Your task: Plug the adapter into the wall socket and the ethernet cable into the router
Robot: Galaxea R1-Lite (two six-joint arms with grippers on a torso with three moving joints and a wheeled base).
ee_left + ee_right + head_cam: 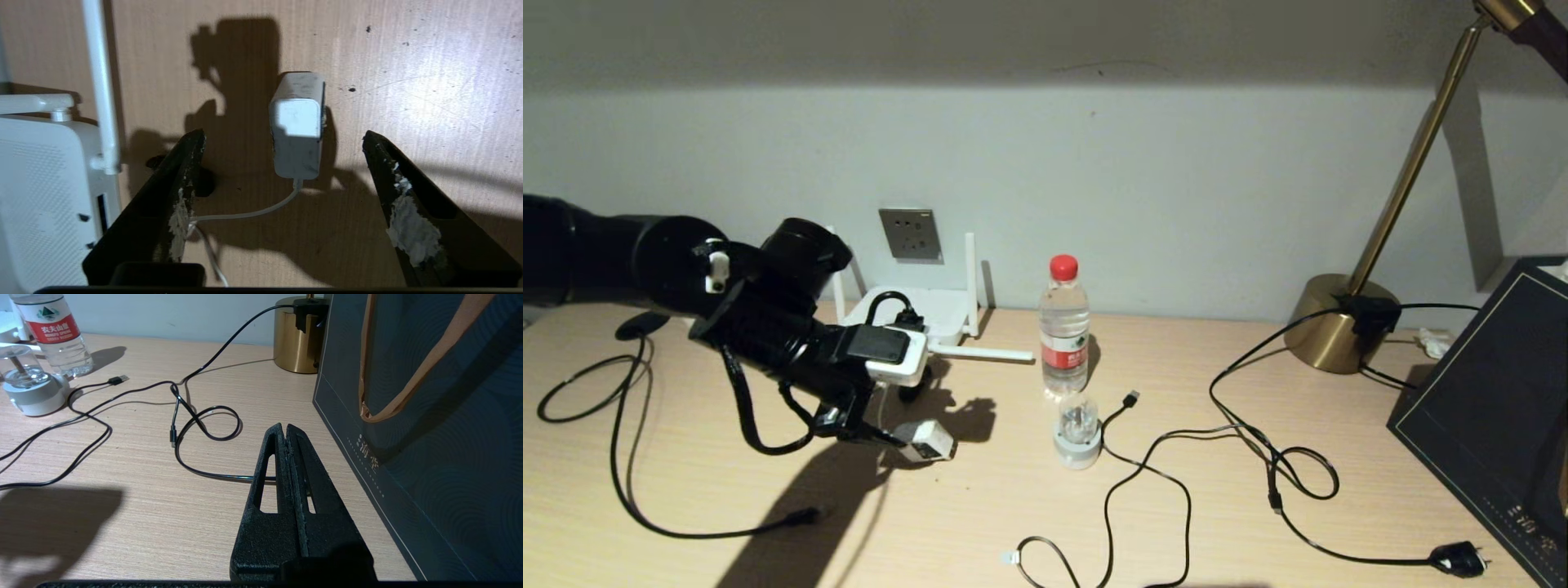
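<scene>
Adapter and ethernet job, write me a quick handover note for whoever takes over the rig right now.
Left gripper: open, poised over the adapter, not touching it.
Right gripper: shut, empty, idle over the desk beside the dark bag.
Adapter lies on the desk in front of the router; wall socket is empty, above the router.
Ethernet cable trails across the desk's left side, unplugged.
Done: nothing.
Left: grasp and plug in the adapter, then the ethernet cable.

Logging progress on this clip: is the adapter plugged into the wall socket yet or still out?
Out. The adapter lies on the desk between the open fingers of the left tool, untouched; the wall socket holds nothing.
</scene>
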